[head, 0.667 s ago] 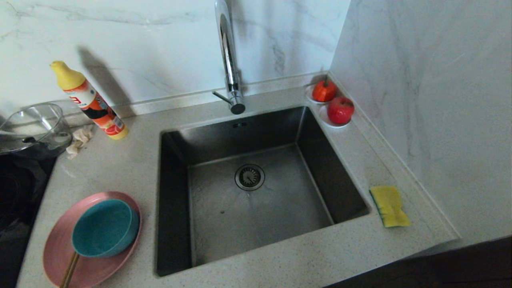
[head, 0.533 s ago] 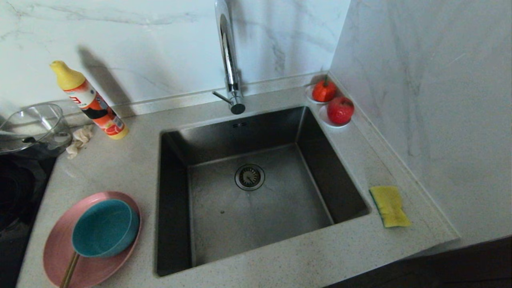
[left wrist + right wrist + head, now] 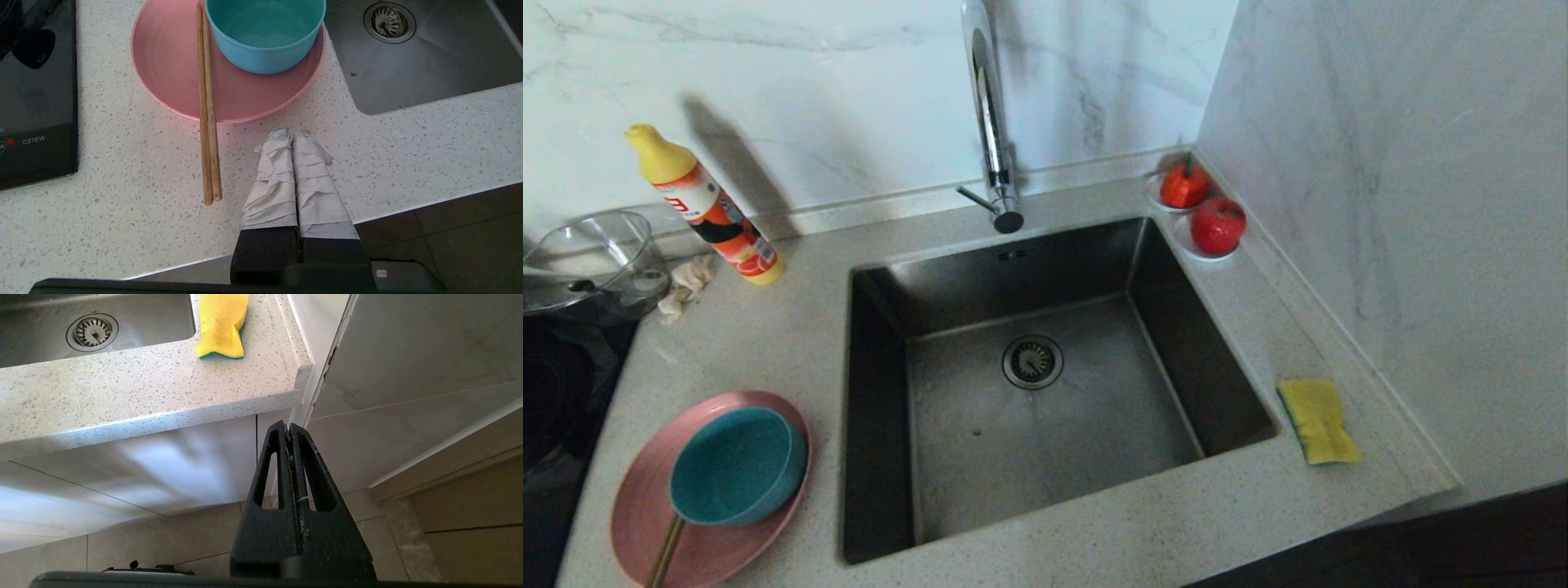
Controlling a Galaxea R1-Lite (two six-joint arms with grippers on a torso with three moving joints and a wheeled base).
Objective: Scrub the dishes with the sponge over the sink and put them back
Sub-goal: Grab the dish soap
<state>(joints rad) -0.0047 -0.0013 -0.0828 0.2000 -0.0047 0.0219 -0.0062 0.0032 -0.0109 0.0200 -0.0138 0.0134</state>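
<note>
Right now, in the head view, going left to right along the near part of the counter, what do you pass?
Pink plate with the teal bowl on it → sink → sponge.

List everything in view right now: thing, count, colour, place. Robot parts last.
sink: 1, dark steel, centre of counter
tap: 1, chrome, behind sink
plate: 1, pink, counter left of sink
bowl: 1, teal, on the plate
chopsticks: 2, wooden, lying across plate beside bowl
sponge: 1, yellow with green underside, counter right of sink
bottle: 1, orange-white with yellow cap, back left
rag: 1, beige, beside bottle
glass bowl: 1, clear, far left
red fruit: 2, on white saucers, back right corner
hob: 1, black, left of plate
left gripper: shut, over counter near plate
right gripper: shut, higher than counter, just past its front edge
</note>
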